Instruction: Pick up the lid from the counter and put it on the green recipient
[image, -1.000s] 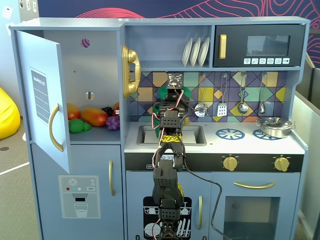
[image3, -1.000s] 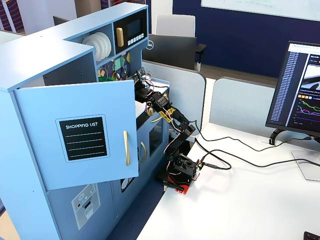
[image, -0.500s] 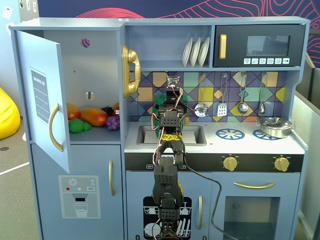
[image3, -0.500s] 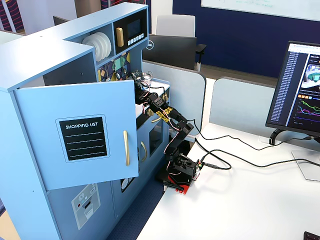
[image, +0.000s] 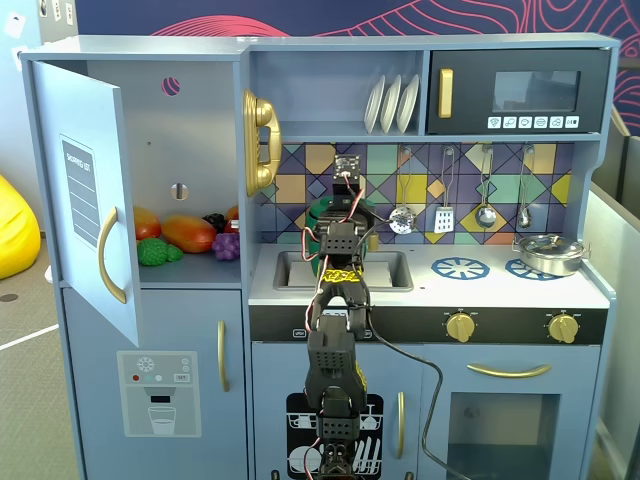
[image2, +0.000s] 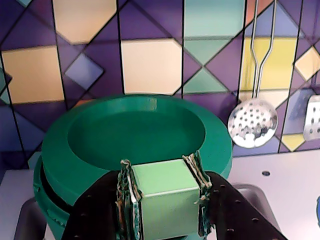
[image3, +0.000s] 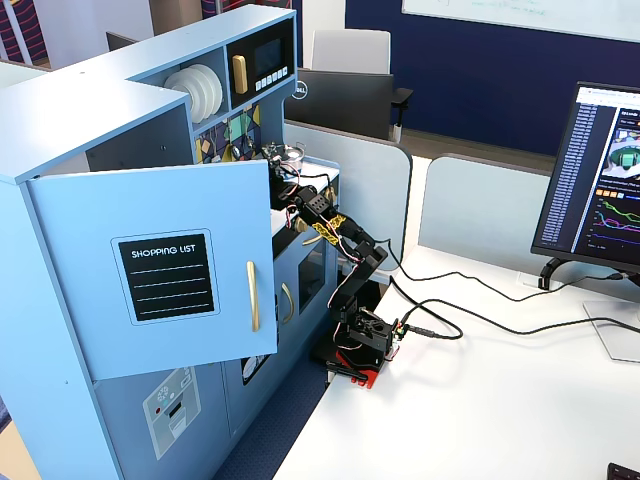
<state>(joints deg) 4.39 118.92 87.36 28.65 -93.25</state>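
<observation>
Backsplash stands just behind the lid (image2: 135, 135) in the wrist view, which sits on the green recipient (image2: 47, 207); the gripper (image2: 162, 197) pinches its light band handle. In a fixed view, the arm hides both at the sink's (image: 385, 270) far edge.

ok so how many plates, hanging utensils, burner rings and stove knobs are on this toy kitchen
plates: 3
hanging utensils: 4
burner rings: 2
stove knobs: 2
total: 11
</observation>
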